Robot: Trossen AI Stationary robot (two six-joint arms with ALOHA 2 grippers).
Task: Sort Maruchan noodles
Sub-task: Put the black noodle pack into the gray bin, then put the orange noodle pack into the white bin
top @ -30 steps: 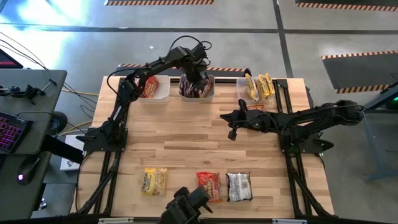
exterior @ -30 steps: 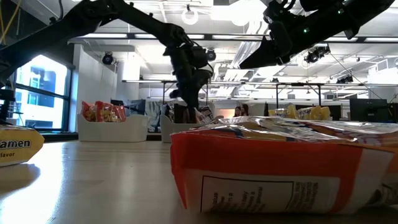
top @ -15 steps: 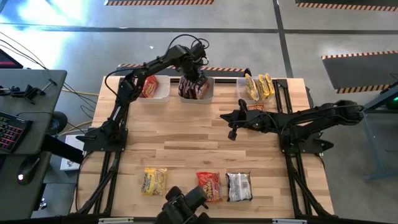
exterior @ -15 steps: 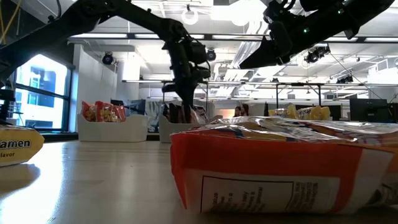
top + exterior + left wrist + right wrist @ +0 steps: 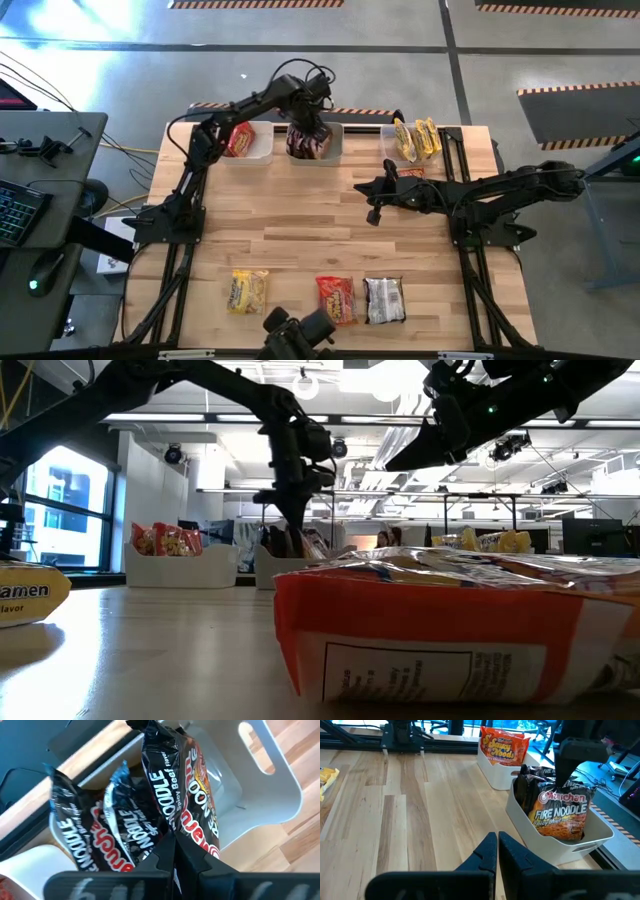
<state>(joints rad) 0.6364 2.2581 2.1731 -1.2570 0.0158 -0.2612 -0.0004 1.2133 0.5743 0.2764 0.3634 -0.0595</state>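
Wooden worktop (image 5: pixel 310 215): left gripper (image 5: pixel 306 130) holds a dark packet (image 5: pixel 187 800) in the middle bin (image 5: pixel 338 150); next, release it. Right gripper (image 5: pixel 374 203), closed, waits nearby.

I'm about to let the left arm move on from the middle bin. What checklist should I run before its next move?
1. Dark packet inside the middle bin: ok, beside two other dark packets.
2. Left tool let go: not ok, shut on the packet.
3. Right tool out of the way: ok, shut, empty, over mid-table.
4. Next packets in sight: ok, yellow packet, red packet and silver packet lie at the near edge.
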